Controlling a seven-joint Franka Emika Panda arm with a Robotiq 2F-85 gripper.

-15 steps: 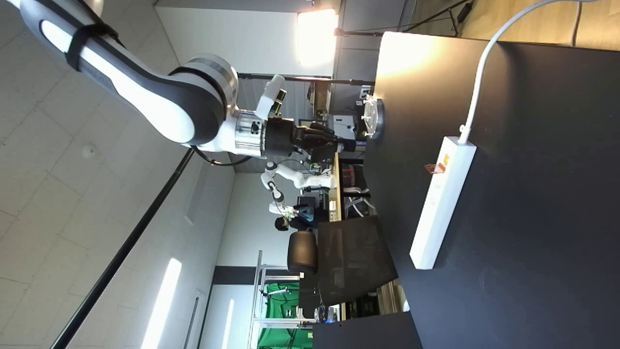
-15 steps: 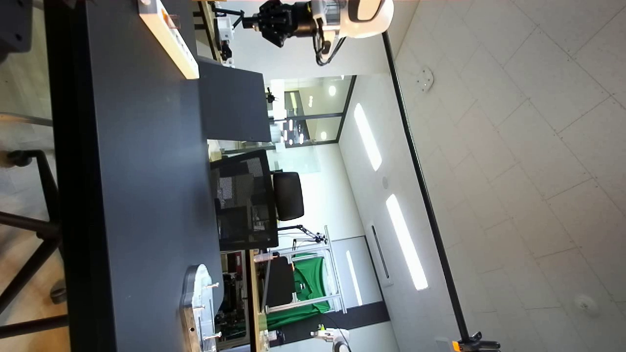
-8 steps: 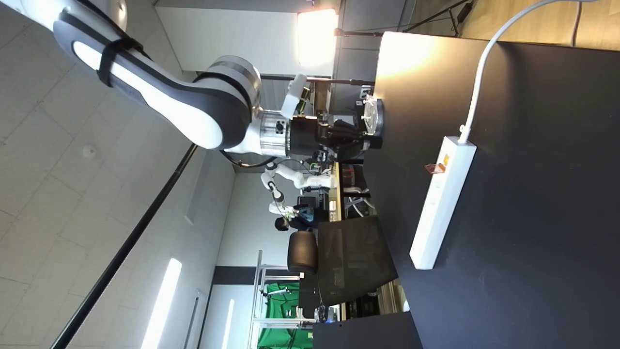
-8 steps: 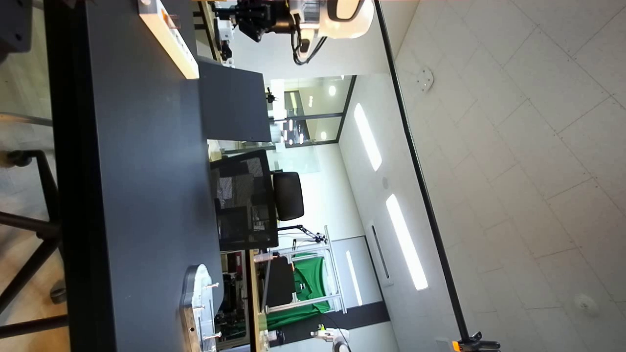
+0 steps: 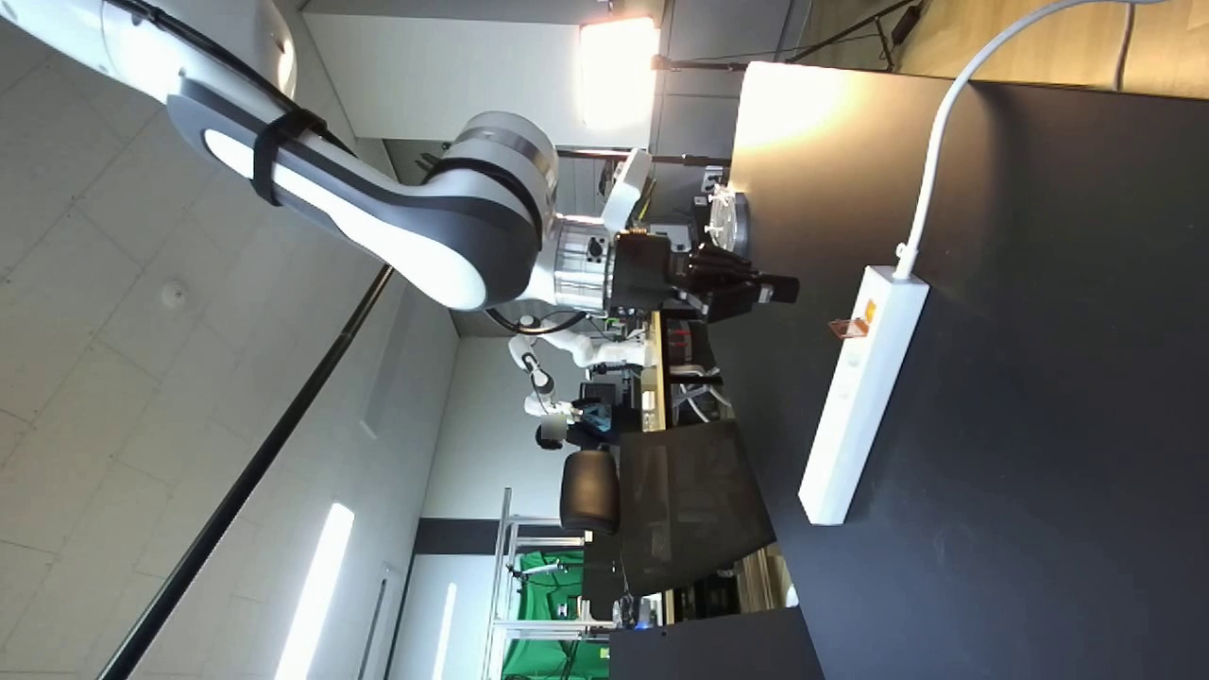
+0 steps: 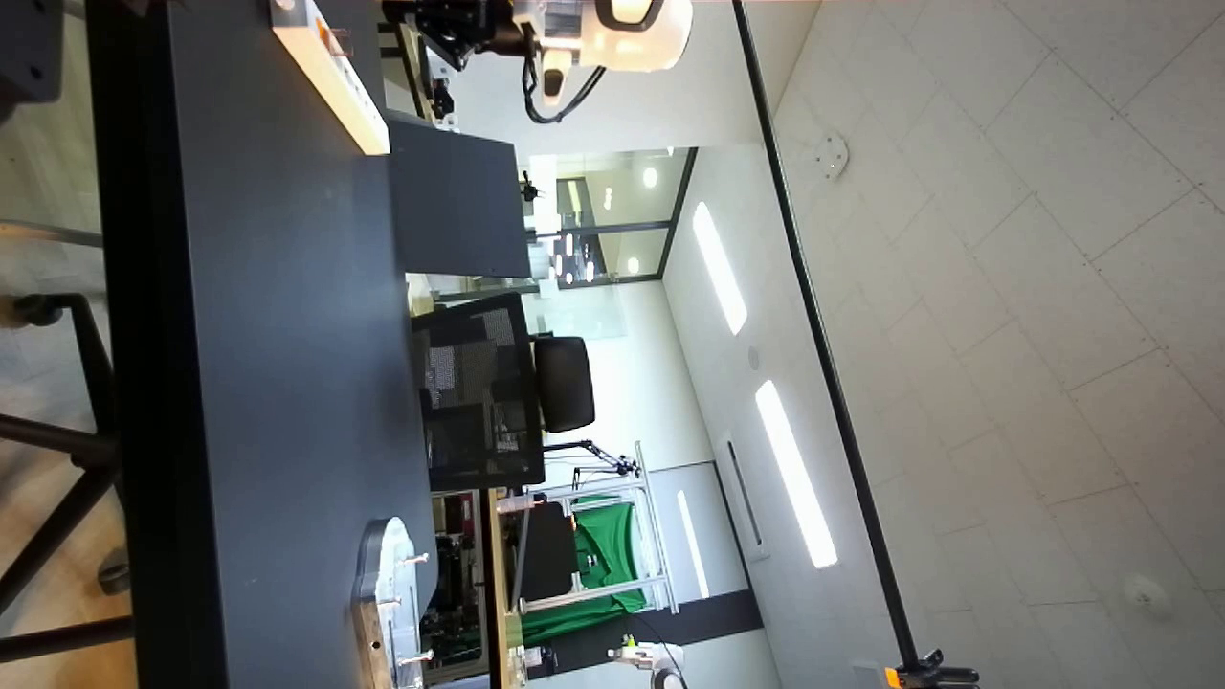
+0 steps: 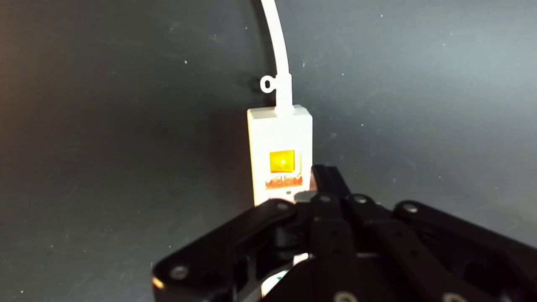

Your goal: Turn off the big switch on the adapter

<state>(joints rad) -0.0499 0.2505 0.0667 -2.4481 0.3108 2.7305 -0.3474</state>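
On the counter [image 5: 1039, 453], the white power strip [image 5: 861, 397] looks light, rigid and apt to slide, so I'd press its big amber switch [image 7: 282, 161] straight down near one edge, no grip, sparing the thin upright flap [image 5: 850, 328]; fingers [image 7: 322, 180] pressed together, holding nothing, clear of the strip.

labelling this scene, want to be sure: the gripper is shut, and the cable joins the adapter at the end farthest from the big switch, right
Not quite: the wrist view shows the cable joining the adapter at the end nearest the big switch. The gripper is shut, as you say.
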